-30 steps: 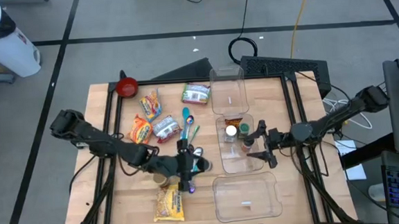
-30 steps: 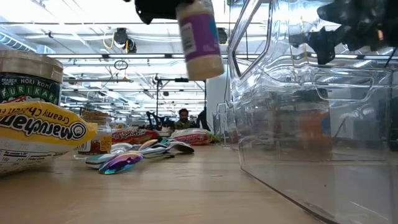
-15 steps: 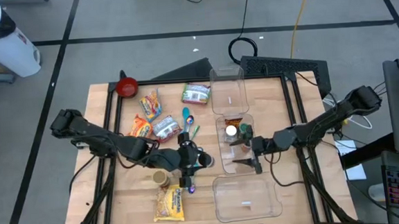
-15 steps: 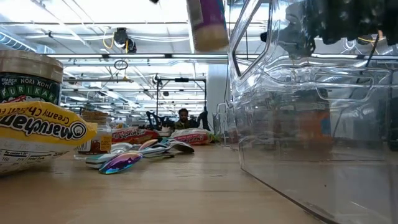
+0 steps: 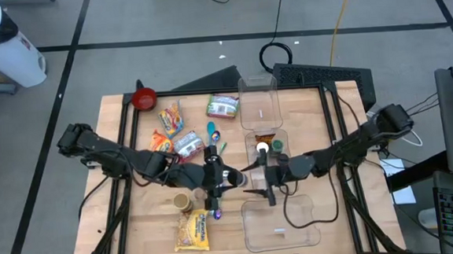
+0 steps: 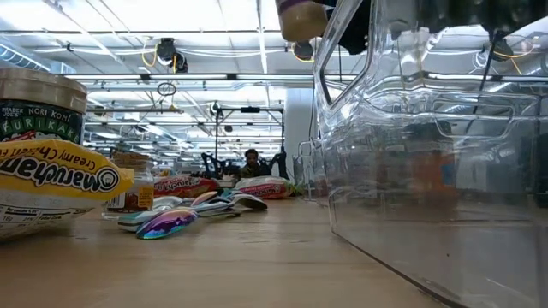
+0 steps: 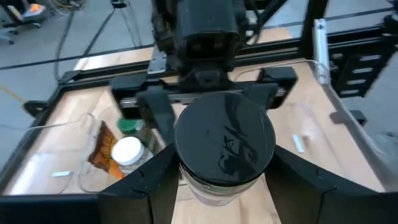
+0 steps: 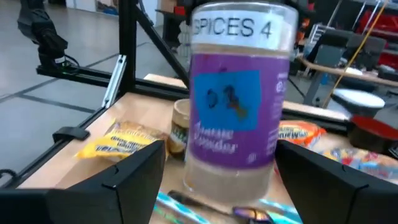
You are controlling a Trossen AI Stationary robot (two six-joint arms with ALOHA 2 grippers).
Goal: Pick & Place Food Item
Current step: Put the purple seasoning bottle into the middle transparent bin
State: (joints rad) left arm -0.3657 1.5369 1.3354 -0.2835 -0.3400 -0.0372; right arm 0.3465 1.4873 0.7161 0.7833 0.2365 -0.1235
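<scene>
Gripping one purple-labelled spice jar (image 8: 235, 93) in the left fingers (image 7: 149, 186), above the desk (image 5: 138, 227). Facing it with the right fingers (image 8: 124, 174) spread open beside three clear bins (image 5: 278, 222).

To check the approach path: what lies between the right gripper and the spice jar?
Nothing. In the right wrist view the spice jar stands straight ahead of the right gripper, whose jaws are open, and only air lies between them.

purple-labelled spice jar (image 8: 236, 106), black lid (image 7: 225, 142)
</scene>
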